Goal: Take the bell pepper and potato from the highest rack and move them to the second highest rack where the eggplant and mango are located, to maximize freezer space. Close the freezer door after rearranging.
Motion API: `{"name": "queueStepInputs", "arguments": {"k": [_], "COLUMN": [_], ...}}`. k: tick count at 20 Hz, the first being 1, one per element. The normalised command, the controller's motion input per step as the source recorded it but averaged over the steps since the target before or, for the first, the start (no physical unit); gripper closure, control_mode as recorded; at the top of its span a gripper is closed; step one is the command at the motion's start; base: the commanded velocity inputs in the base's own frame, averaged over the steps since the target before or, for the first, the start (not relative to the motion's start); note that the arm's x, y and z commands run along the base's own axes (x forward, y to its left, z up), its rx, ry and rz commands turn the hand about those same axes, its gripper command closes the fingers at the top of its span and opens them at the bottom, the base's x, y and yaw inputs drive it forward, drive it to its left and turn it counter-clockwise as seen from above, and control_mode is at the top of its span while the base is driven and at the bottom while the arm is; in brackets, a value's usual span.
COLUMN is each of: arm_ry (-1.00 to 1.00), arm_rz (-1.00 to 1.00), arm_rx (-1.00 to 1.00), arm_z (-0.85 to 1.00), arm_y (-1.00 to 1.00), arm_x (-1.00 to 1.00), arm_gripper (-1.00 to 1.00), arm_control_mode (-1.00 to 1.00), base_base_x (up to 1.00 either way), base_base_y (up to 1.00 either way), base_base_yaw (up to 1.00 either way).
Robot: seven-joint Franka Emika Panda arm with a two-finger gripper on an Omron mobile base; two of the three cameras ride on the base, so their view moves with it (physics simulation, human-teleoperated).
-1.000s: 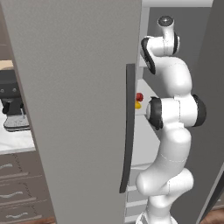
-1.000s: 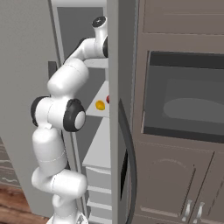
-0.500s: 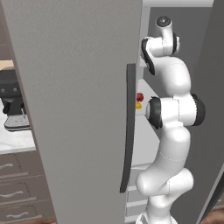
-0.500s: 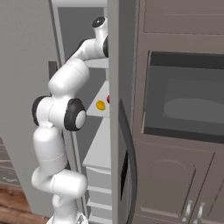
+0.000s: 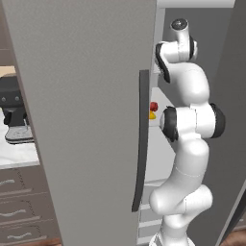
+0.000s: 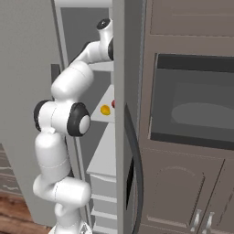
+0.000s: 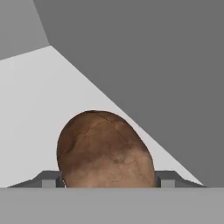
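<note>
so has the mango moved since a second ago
No. In the left base view the mango sits just below the bell pepper, right of the door handle, as before.

We see the freezer (image 5: 202, 29) standing open, and the arm fills most of the gap between the freezer door (image 5: 81, 120) and the plain grey door (image 6: 128, 68) on the other side. On the upper shelf (image 7: 39, 100), the potato (image 7: 105, 151) sits right at the gripper (image 7: 107, 179), between its two fingers. The grey side wall (image 7: 153, 65) crowds it closely on one side; bare shelf lies open on the other. Lower down, the red bell pepper (image 5: 153, 106) and yellow mango (image 6: 105, 109) occupy part of the shelf beside the arm.
</note>
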Motion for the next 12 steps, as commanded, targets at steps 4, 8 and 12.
{"name": "queueStepInputs", "arguments": {"k": [4,8,12], "arm_ry": [-0.11,-0.20,-0.22], "arm_rz": [0.03,0.05,0.05], "arm_rx": [0.00,0.00,0.00], "arm_z": [0.00,-0.01,-0.12], "arm_y": [0.12,0.33,0.42], "arm_x": [-0.85,-1.00,-1.00], "arm_gripper": [1.00,1.00,1.00], "arm_control_mode": [-1.00,-1.00,-1.00], "base_base_x": [0.00,0.00,0.00], "base_base_y": [0.00,0.00,0.00], "base_base_yaw": [0.00,0.00,0.00]}}
